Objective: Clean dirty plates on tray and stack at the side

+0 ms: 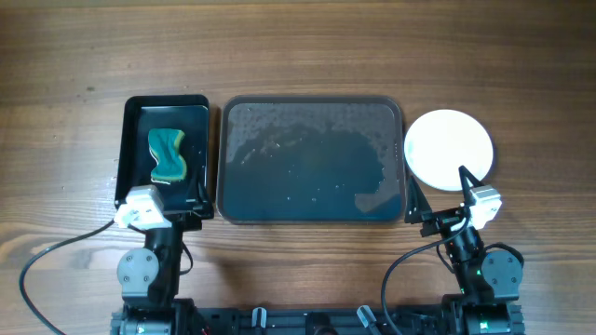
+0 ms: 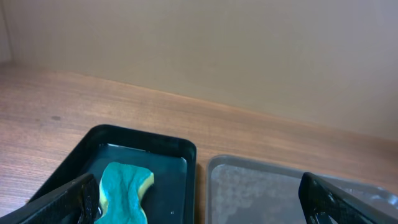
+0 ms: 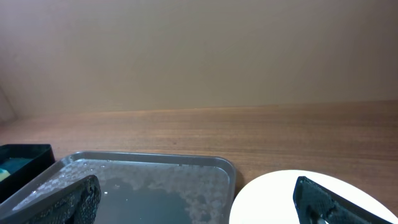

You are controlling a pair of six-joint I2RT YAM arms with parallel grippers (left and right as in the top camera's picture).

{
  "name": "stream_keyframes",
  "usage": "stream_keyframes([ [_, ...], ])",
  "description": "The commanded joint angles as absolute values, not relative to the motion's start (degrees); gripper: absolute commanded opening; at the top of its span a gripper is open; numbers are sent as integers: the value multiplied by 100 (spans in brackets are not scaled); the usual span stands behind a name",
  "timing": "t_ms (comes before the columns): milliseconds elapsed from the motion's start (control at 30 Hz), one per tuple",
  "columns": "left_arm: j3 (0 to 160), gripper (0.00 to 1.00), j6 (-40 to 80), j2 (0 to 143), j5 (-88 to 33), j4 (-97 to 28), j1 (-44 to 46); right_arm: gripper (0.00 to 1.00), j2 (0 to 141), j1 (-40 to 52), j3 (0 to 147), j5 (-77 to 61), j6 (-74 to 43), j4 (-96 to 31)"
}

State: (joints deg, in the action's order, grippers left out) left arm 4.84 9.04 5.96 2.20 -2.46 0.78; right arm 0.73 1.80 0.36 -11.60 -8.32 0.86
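Plates, round and white, sat on the brown wooden table just beside the right short edge of the large dark grey rectangular tray, not on it. From overhead I saw 1 clean white disc and could not tell how many lay under it. The tray's surface was covered by a film of water with droplets toward its far and right edges.

I had the right gripper at the near right corner of the tray, jaws spread as wide as they go and holding nothing. 1 finger stood over the tray's right rim, and the tip of the other reached over the near edge of the plates. The right wrist view showed both dark fingers at the bottom corners.

The left gripper was likewise fully spread and empty, over the near end of the small black rectangular tray, where a teal and yellow sponge lay in shallow water.
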Motion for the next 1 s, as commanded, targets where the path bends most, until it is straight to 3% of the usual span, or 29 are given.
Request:
stream_keyframes([
  [0, 196, 100, 657, 279, 108, -235, 47, 100, 21, 207, 30, -1251, -915, 99],
  [967, 34, 100, 661, 38, 89, -408, 47, 100, 27, 207, 30, -1251, -915, 99],
])
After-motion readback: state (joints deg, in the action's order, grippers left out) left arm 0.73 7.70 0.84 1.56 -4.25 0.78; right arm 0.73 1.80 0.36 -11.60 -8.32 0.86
